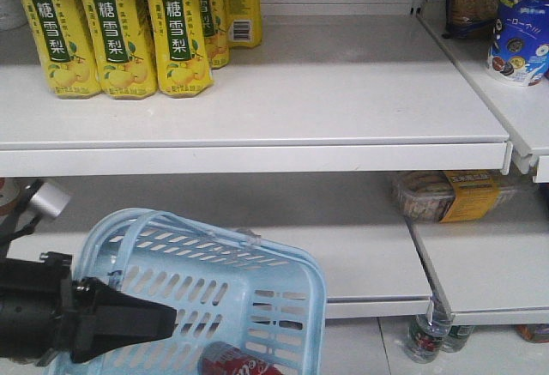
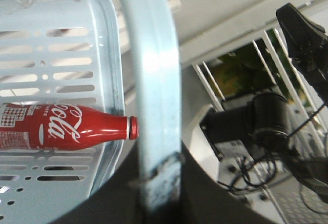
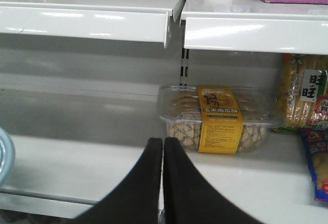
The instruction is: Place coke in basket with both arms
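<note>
Lying flat in our basket (image 1: 283, 306), the coke (image 2: 61, 126) sits beside our left gripper (image 1: 129, 319), which is closed on the basket's handle; right gripper (image 3: 163, 152) closed, empty.

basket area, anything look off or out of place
The coke lies on its side on the slotted bottom of the basket, not upright. It looks intact, with no spill visible. Nothing else there stands out.
</note>
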